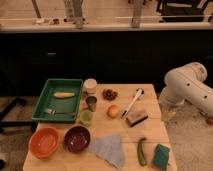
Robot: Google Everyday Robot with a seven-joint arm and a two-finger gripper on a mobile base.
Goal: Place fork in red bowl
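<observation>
views: one camera only, so no second view shared any part of the scene.
position: it sat high, off the near edge of the table (155, 131), roughly centred on its width.
facing: it looked down and forward across the table, toward the dark cabinets (100, 62) and the counter (110, 26) behind the far edge.
distance: mid-range; the far edge and both far corners showed, and the near edge fell at the bottom of the frame.
right side: the white arm (186, 87) stood beyond the table's right edge and ran out of frame.
gripper: in view at the right of the frame.

Dim warm light reaches the pincer (168, 114) beside the table (150, 134).
</observation>
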